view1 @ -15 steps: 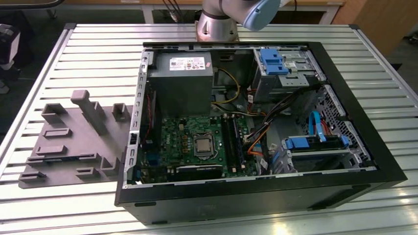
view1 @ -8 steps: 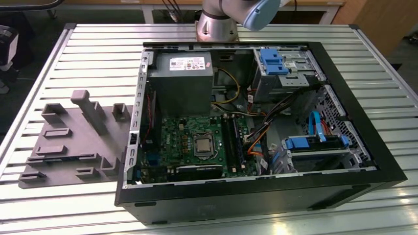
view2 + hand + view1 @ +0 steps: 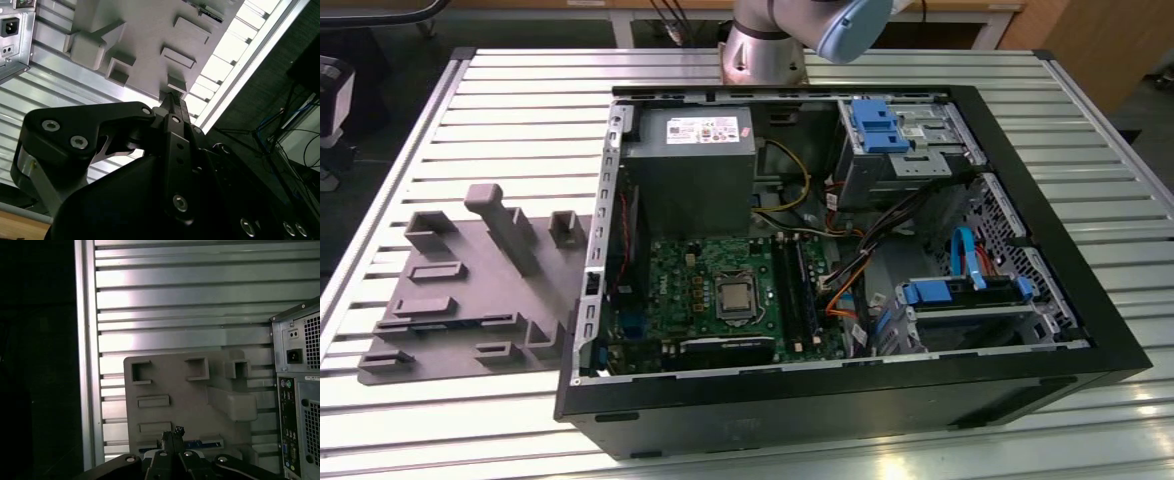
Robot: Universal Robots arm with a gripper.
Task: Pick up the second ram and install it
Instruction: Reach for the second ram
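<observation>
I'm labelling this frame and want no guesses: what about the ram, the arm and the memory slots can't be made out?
Second ram: in the first wrist view, a blue-green strip on the grey tray; the claw covers part of it, chips too small to see.
Arm: in the exterior view, cut off by the top edge.
Memory slots: in the exterior view, too dark and small to tell whether a stick is seated.

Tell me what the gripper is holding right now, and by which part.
Nothing. The gripper is empty above the grey tray, where the second ram lies.
</observation>
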